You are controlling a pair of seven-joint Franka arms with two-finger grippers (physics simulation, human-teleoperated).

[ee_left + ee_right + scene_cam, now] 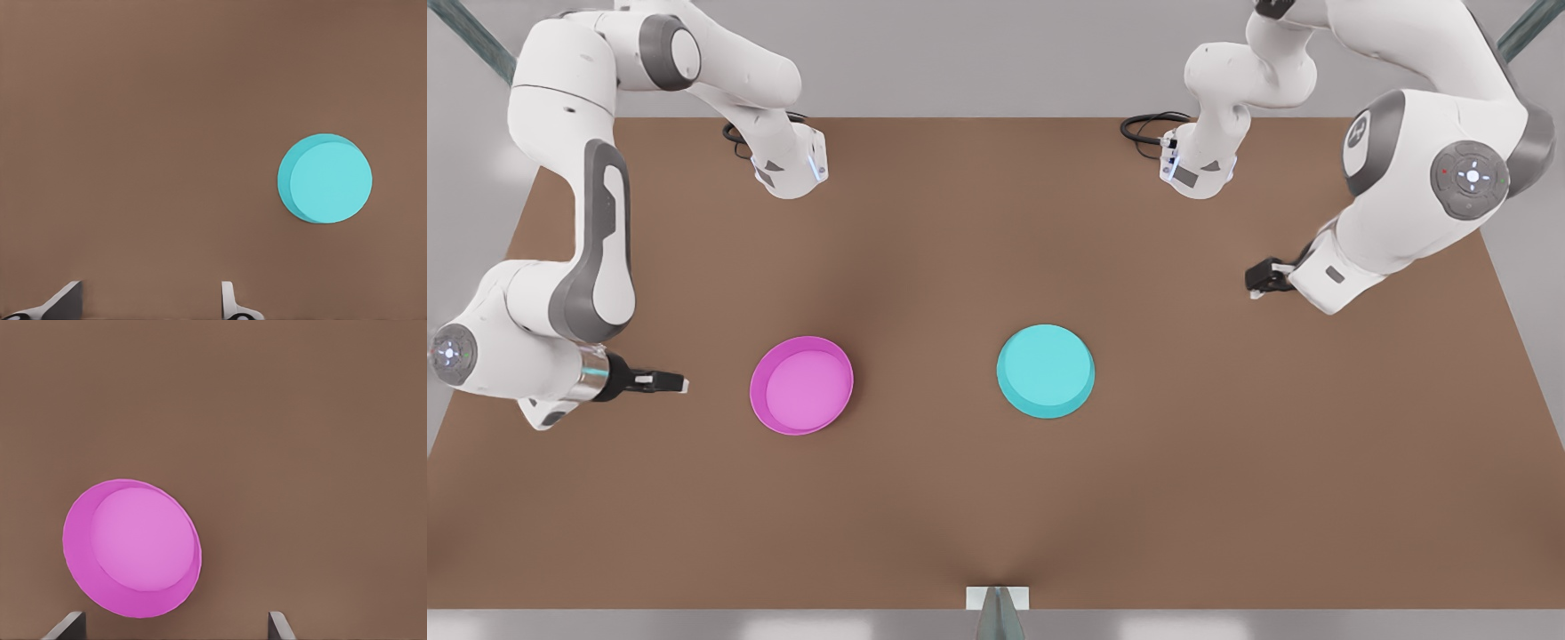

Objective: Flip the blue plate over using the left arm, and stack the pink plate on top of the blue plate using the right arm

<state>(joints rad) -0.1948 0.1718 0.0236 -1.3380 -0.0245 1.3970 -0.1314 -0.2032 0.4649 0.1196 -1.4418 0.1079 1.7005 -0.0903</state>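
The broad, flat, matte brown table spans the whole work area, its surface uniform and untextured. In the front view two white jointed arms with grey joint covers stand at its far corners.

The right arm, on the front view's left, folds down so that the right gripper lies low and roughly level, aimed at the pink plate, near it but apart. The left arm, on the front view's right, holds the left gripper above the table, well apart from the blue plate. The front view presents both grippers side-on, so their finger spacing cannot be read there; each wrist view supplies it.

The round, shallow, magenta-pink plastic plate sits left of centre in the front view, rim up, its paler flat floor visible inside the low wall. The right wrist view confirms this pink plate open side up, and shows the two grey fingertips spread wide, with bare table between them and nothing held.

The round, shallow, turquoise-cyan plastic plate rests just right of centre, well apart from the pink one. Its flat base faces up, the wall flaring down to the table. The left wrist view shows the same on the blue plate: a smooth lighter disc with a darker sloping band on one side. That view shows the left fingertips parted, empty.
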